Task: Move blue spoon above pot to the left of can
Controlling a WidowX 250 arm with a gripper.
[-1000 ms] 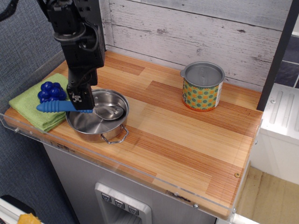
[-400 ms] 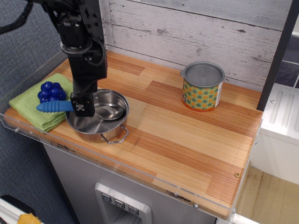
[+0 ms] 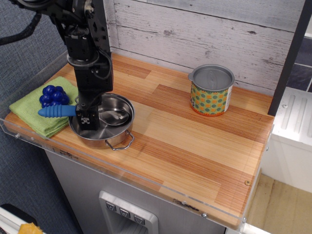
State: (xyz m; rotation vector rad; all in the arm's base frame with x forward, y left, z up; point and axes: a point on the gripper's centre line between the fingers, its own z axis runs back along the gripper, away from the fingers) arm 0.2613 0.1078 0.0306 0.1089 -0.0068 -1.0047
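Wooden countertop (image 3: 195,141) seen from above and in front, with a whitewashed plank wall (image 3: 204,29) along its back edge. At the left end sits a shallow steel pot (image 3: 105,127), a thin wire loop handle showing at its near side. Lying across the pot's left rim is the blue spoon (image 3: 58,111): its ribbed blue handle sticks out leftward over a folded green cloth (image 3: 34,114), while its shiny metal bowl rests inside the pot. A black robot arm (image 3: 85,44) comes down from the upper left, and its gripper (image 3: 88,119) is lowered into the pot right at the spoon's neck. From this angle I cannot tell whether the fingers are apart or closed on the spoon. A dark blue grape cluster (image 3: 52,95) sits on the cloth just behind the spoon handle, touching or nearly touching it.

Well to the right, near the back wall, stands the can (image 3: 211,90), grey metal on top with orange and green dots on a yellow label. Bare wood lies between pot and can, and a wide open stretch runs along the front and right of the counter. A clear plastic lip (image 3: 122,178) edges the front and left sides. A dark upright post (image 3: 290,58) rises past the far right corner.
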